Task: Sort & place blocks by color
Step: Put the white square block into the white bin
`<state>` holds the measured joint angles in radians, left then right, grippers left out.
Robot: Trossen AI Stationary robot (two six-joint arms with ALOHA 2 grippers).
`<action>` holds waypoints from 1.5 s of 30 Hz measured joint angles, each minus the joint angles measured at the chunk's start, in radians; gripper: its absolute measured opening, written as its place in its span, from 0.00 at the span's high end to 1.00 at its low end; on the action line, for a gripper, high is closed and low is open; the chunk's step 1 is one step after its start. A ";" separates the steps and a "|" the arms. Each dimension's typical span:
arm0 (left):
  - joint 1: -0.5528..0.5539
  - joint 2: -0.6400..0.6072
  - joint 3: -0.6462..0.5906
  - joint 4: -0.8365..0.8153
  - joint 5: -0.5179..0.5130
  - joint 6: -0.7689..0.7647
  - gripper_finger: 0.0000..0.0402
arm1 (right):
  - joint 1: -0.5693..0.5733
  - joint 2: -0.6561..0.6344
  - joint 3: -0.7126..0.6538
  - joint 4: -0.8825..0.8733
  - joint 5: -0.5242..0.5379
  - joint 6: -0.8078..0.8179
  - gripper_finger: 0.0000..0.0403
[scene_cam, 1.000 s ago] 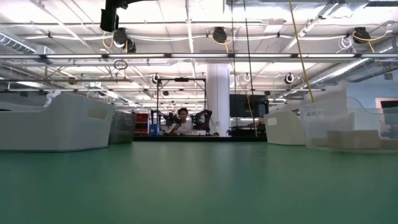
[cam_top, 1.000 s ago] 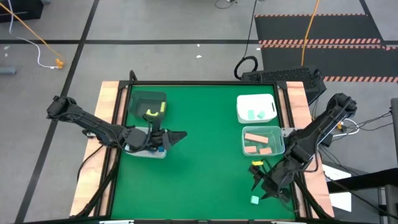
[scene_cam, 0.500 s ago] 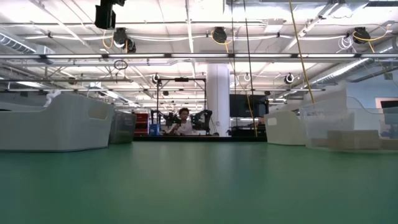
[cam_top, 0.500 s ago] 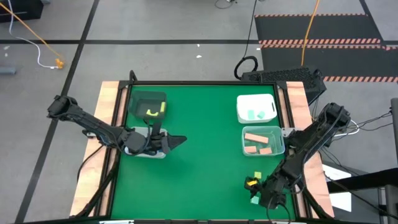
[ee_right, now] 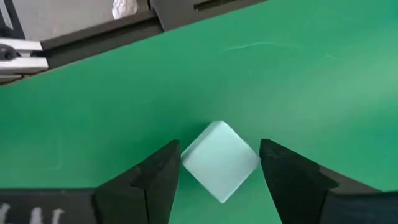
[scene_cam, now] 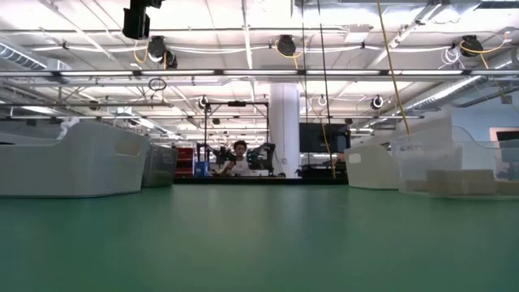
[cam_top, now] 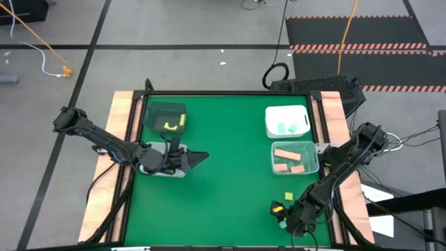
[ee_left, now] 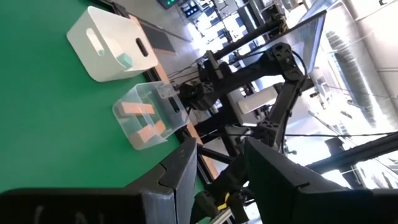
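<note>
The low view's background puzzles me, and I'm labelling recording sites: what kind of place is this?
Probably a large robotics lab or workshop hall: a high ceiling with exposed pipes and lights, more robot rigs in the distance, and a person working beside them.

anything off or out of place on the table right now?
Nothing damaged or spilled. The mint cube sits corner-on between the open right claw fingers, so a grasp may catch edges. A yellow-green block lies loose near the clear bin.

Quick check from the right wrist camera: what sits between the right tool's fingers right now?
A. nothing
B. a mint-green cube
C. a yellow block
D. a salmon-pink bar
B. The right wrist view shows a small mint-green cube on the green table mat, corner-on between the open fingers of the right tool, not yet gripped.
</note>
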<state>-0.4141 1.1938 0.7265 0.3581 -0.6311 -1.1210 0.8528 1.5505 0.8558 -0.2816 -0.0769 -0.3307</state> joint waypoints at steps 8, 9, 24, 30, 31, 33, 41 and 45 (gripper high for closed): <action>0.000 0.000 0.000 -0.015 -0.006 -0.001 0.66 | 0.000 0.010 0.001 0.025 0.005 0.060 0.60; 0.000 0.000 0.000 -0.019 -0.006 -0.001 0.66 | 0.000 0.012 0.001 0.026 0.006 0.074 0.61; 0.000 0.000 0.000 -0.027 -0.005 0.003 0.66 | -0.003 -0.039 0.000 0.002 0.104 0.261 0.60; 0.000 0.000 0.000 -0.026 -0.005 0.039 0.66 | -0.047 -0.164 0.000 -0.032 0.208 0.250 0.60; 0.000 0.000 0.000 -0.026 -0.005 0.039 0.66 | -0.055 -0.192 0.000 -0.039 0.233 0.250 0.60; 0.000 0.000 0.000 -0.026 -0.005 0.044 0.66 | -0.068 -0.247 0.000 -0.052 0.301 0.250 0.59; 0.000 0.000 0.000 -0.025 -0.005 0.071 0.66 | -0.126 -0.464 0.000 -0.050 0.649 0.324 0.59; 0.000 0.000 0.000 -0.025 -0.005 0.078 0.66 | -0.134 -0.554 0.000 -0.039 0.866 0.338 0.59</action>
<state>-0.4139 1.1934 0.7265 0.3328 -0.6361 -1.0435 0.7185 0.9965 0.8555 -0.3208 0.7890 0.0074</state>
